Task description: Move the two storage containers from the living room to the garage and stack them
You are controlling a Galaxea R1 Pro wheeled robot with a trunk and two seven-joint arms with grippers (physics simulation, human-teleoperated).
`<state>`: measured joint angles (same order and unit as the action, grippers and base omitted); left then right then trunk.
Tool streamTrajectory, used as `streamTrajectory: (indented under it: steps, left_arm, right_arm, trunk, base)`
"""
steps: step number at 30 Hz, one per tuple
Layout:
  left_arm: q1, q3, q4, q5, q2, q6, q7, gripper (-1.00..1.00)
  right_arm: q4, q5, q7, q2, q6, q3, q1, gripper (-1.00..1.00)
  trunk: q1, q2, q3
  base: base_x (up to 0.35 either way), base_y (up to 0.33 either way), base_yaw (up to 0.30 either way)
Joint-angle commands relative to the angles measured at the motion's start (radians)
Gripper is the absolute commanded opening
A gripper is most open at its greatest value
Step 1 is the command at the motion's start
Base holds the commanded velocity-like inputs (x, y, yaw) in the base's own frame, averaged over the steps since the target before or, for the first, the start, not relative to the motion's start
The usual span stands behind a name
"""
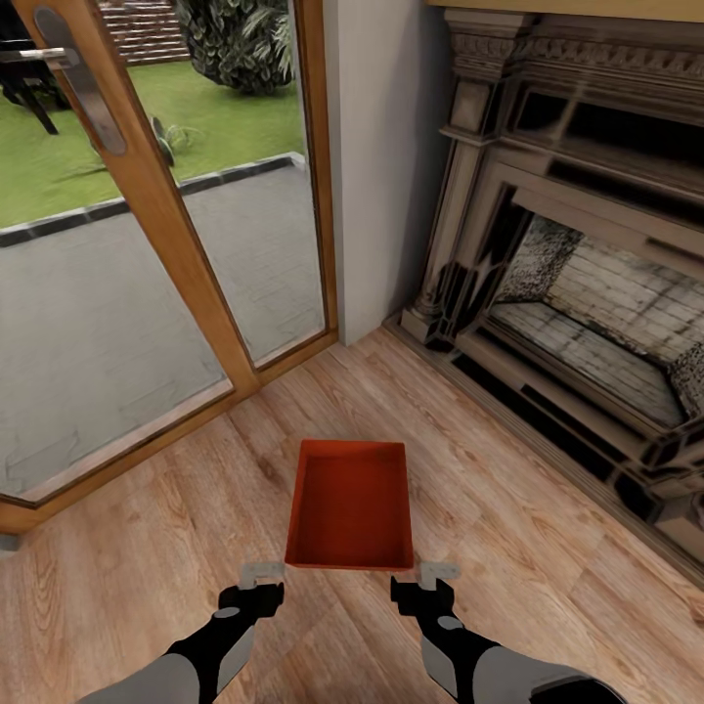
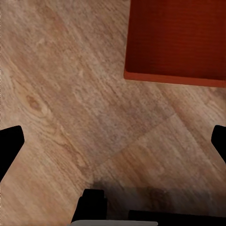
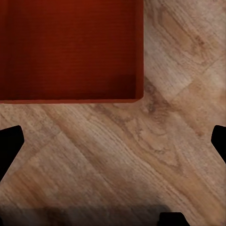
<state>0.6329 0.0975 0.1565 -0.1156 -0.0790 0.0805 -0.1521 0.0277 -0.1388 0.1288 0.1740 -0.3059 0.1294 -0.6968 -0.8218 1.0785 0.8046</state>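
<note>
In both wrist views the bin (image 2: 176,40) runs off the frame, so just one corner of it shows in each. The left end effector (image 2: 113,141) and right end effector (image 3: 113,141) show as dark fingertip slivers at the frame sides. The head view cuts off the fireplace (image 1: 587,284) and the door (image 1: 156,196).

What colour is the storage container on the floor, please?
Red-orange, plain inside and out; the storage container shows best in the head view.

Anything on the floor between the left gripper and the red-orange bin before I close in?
Nothing: in the left wrist view, only bare light wood-plank floor lies between the left gripper and the red-orange open-top storage bin.
</note>
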Motion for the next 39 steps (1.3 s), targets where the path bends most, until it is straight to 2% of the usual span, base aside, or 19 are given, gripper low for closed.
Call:
streamTrajectory:
  steps: [1, 39]
  left_arm:
    - [0.001, 0.010, -0.003, -0.011, 0.002, 0.004, -0.004, 1.00]
    - [0.001, 0.011, -0.007, 0.000, 0.000, 0.005, -0.003, 1.00]
  right_arm:
    - [0.003, -0.010, 0.001, 0.001, -0.006, 0.009, -0.001, 1.00]
    - [0.003, -0.016, -0.006, 0.001, -0.031, 0.008, -0.001, 1.00]
  trunk:
    - [0.000, 0.000, 0.001]
    - [0.000, 0.000, 0.001]
  base:
    - [0.070, 0.000, 0.000]
    - [0.189, 0.000, 0.000]
